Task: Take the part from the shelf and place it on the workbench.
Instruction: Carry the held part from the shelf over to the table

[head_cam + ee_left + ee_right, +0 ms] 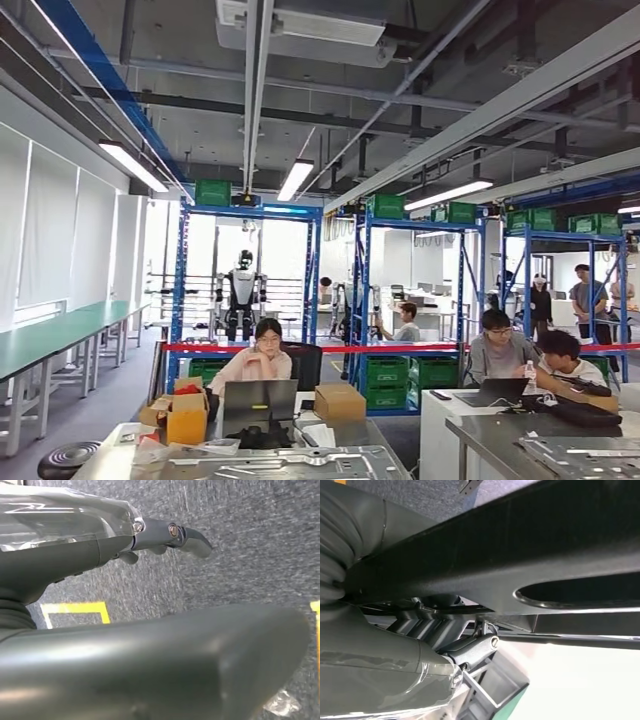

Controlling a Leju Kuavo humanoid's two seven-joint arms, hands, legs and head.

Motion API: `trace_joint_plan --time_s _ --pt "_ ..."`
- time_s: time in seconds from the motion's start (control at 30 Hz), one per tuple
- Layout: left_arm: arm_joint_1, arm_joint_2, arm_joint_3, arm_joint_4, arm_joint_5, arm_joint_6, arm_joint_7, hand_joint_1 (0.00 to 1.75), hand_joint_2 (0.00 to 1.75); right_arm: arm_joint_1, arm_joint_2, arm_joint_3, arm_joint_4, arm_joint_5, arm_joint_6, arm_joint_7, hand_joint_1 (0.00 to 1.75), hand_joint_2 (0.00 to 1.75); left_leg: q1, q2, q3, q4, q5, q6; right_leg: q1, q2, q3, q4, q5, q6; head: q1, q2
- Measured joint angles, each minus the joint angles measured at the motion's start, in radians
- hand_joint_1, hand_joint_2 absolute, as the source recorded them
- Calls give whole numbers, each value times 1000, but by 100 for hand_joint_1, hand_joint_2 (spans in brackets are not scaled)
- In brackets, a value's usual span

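A: Thick grey thumb (151, 665) of left hand (56, 560) up front; dark fingers (170, 531) straight, spread, holding nothing.
B: Right hand (444, 640)?
A: Curled close under long black textured slotted part (490, 565), likely gripping it. Long axis across the palm. Silver steel-topped workbench (483, 428) ahead, low, rightward, so right arm nearer.

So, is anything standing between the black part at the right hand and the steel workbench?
Nothing visible blocks the way. The black slotted part rests against the fingers of the right hand; the steel workbench ahead already carries silver sheet-metal panels, leaving limited room.
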Motion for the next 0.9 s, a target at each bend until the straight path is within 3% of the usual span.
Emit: trace_joint_plan --time_s 0.07,0.13,0.2,0.27,0.3,0.33,0.37,0.43,0.5,0.53,0.6,0.67,0.77,0.8,0.83,0.9 --pt "-1 0 0 0 -1 0 1 0 175 -1 0 -2 -1 0 -1 0 175 175 -1 0 9 -2 2 -8 -2 -1 16 -14 -7 -7 0 0" --pt "-3 0 0 0 -1 1 1 0 175 -1 2 -3 -2 -1 -1 -1 175 175 -3 3 -8 44 11 -13 -8 -3 43 -35 -13 -13 0 0" --pt "-6 1 0 0 -1 1 1 0 175 1 3 -3 -2 -2 -1 -2 175 175 -4 6 -73 152 -11 -16 -13 -3 65 -46 -24 -15 0 0" --pt "-4 4 0 0 -1 2 2 0 175 10 4 -2 -2 -1 -1 -2 175 175 -3 7 -152 247 -69 -22 -16 -2 86 -47 -44 -12 0 0" --pt "-2 5 0 0 -1 2 2 0 175 14 4 -2 -2 -1 -1 -2 175 175 -2 7 -177 261 -86 -27 -18 -1 98 -47 -55 -9 0 0" --pt "0 5 0 0 -1 2 2 0 175 18 4 -2 -2 -1 -1 -2 175 175 1 8 -188 245 -79 -32 -20 -1 113 -47 -66 -6 0 0" --pt "1 5 0 0 -1 2 2 0 175 20 4 -2 -2 -1 -1 -2 175 175 5 9 -186 200 -44 -38 -23 0 129 -47 -77 -2 0 0" --pt "1 5 0 0 -2 2 2 0 175 21 5 -2 -1 0 -1 -3 175 175 16 14 -167 80 64 -50 -26 0 158 -42 -101 9 0 0" --pt "1 4 0 0 -2 2 4 0 175 21 7 -1 0 1 -1 -5 175 175 17 19 -159 19 123 -39 -26 1 169 -36 -119 22 -1 1" --pt "1 4 0 0 -2 2 5 0 175 22 7 -1 0 1 -1 -6 175 175 14 20 -159 18 120 -28 -26 2 171 -33 -124 29 -1 1" --pt "1 5 0 0 -2 2 5 0 175 22 7 -2 -2 2 -1 -7 175 175 12 19 -151 18 121 -10 -29 2 170 -23 -131 40 -1 1" --pt "-1 6 0 0 -2 2 4 0 175 19 8 -4 -4 2 -2 -8 175 175 14 18 -136 14 115 0 -32 0 143 40 -149 49 -1 1" --pt "-4 8 0 0 -2 2 4 0 175 20 8 -5 -4 2 -2 -9 175 175 9 18 -116 13 97 10 -34 -1 25 234 -219 57 -1 1" --pt "-4 9 0 0 -3 2 4 0 175 22 8 -5 -4 2 -2 -9 175 175 7 17 -109 13 91 11 -34 -1 -6 269 -227 56 -1 0" --pt "-3 9 0 0 -3 2 4 0 175 24 8 -5 -4 2 -2 -9 175 175 5 16 -101 13 85 12 -33 -1 -18 266 -213 54 -2 0" --pt "-3 9 0 0 -3 2 5 0 175 25 8 -7 -4 2 -2 -9 175 175 -1 14 -82 11 72 11 -29 -1 12 153 -128 39 -2 0"
